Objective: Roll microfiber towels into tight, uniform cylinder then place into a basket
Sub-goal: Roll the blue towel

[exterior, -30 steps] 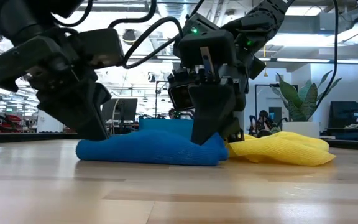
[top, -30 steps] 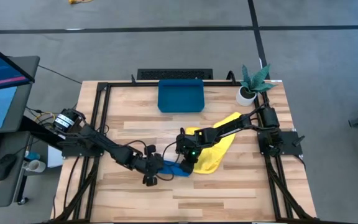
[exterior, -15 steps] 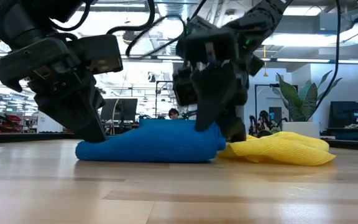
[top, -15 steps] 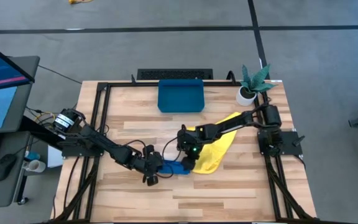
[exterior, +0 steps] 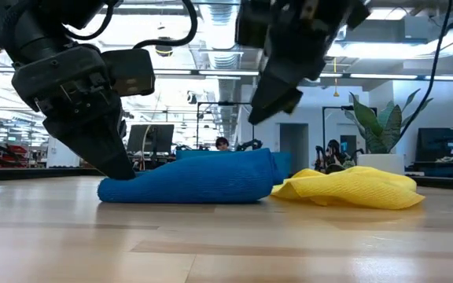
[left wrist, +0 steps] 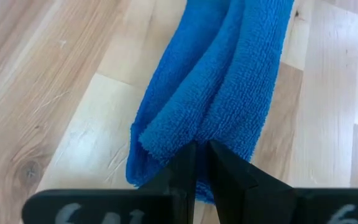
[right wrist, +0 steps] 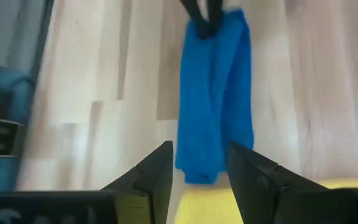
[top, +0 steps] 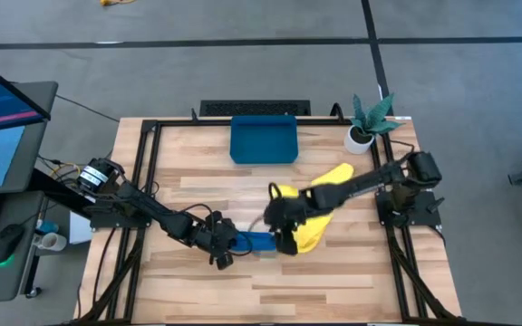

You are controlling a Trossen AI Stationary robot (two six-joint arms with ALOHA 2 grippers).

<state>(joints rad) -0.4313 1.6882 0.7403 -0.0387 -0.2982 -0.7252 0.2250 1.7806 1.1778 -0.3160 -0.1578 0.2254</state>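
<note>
My left end effector (left wrist: 201, 163) clamped on near end of blue towel (exterior: 187, 177), rolled flat on counter (top: 333, 272). My right end effector (exterior: 278, 98) fingers apart, lifted above towel's far end. Yellow towel (exterior: 352, 187) crumpled beside it. Basket (top: 263, 139) well beyond, empty.

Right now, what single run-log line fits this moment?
left gripper: shut on blue towel end | right gripper: open, raised above towel | yellow towel: loose on table | basket: no towels

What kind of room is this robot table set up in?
Probably an open-plan robotics lab or workshop: a bare concrete floor around the table, a computer monitor beside it, and exposed ceiling pipes over more workstations behind.
</note>
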